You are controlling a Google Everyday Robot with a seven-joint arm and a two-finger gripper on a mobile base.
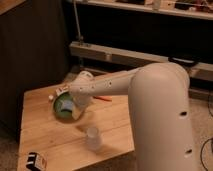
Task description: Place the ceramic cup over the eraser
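Your gripper (pixel 75 102) hangs at the green bowl (pixel 62 109), and you cannot tell its state. It holds nothing of the task. The ceramic cup (pixel 92 137) stands free nearer the camera. The eraser (pixel 36 161) lies left of it at the table (pixel 42 132) corner, uncovered.

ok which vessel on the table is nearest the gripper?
The green bowl: the gripper sits at its right rim. The white ceramic cup stands apart, toward the front edge.
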